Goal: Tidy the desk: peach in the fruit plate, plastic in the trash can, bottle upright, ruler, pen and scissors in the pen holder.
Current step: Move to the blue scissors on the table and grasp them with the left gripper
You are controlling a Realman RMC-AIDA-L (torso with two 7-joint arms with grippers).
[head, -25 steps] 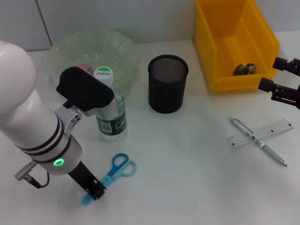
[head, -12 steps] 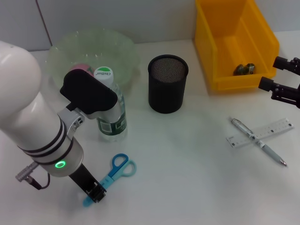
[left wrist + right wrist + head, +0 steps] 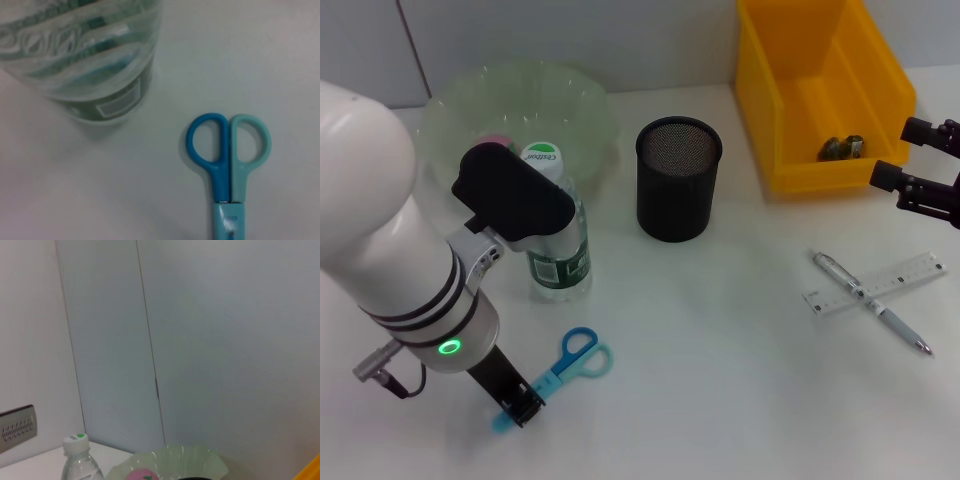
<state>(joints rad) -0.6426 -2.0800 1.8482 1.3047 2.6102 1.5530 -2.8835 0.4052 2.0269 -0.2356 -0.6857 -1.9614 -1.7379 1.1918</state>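
The blue scissors lie flat near the table's front left, closed, handles toward the bottle; the left wrist view shows the scissors from close above. My left gripper sits right over their blade end. The water bottle stands upright with its cap on. A pink peach lies in the green translucent fruit plate. The black mesh pen holder stands mid-table. Pen and clear ruler lie crossed at the right. My right gripper hovers open beside the yellow trash can, which holds crumpled plastic.
My large white left arm covers the table's left side and part of the fruit plate. The bottle stands close behind the scissors. A wall runs behind the table. Bare table lies between the pen holder and the pen.
My left arm has shifted slightly, with its gripper settling a little at the scissors' blade end. The scissors have barely moved. The right arm has stayed put.
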